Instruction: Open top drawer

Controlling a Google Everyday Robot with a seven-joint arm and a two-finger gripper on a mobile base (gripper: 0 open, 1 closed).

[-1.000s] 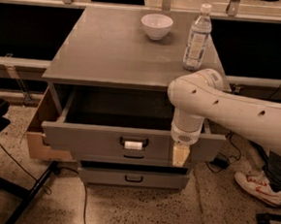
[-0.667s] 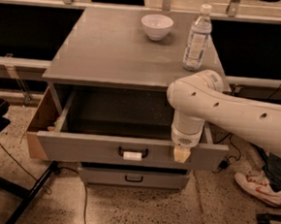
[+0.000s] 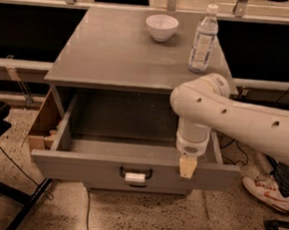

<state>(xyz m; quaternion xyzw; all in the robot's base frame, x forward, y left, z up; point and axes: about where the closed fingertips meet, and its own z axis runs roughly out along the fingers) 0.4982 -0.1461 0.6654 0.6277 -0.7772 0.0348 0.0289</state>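
The top drawer (image 3: 90, 168) of the grey cabinet is pulled far out toward me. Its grey speckled interior (image 3: 119, 120) shows and holds nothing I can see. Its black handle with a white tag (image 3: 135, 176) sits at the middle of the front panel. My gripper (image 3: 187, 167) hangs from the white arm (image 3: 244, 120) at the right part of the drawer's front edge, to the right of the handle, its tan tip over the front panel's top rim.
A white bowl (image 3: 161, 26) and a clear water bottle (image 3: 203, 39) stand on the cabinet top (image 3: 119, 55). A cardboard box (image 3: 41, 129) sits left of the cabinet. A person's shoe (image 3: 267, 192) is on the floor at right. A black stand leg (image 3: 22, 207) lies bottom left.
The top drawer has slid further out toward me, and the gripper has moved with its front edge. The lower drawers are now mostly hidden beneath it.
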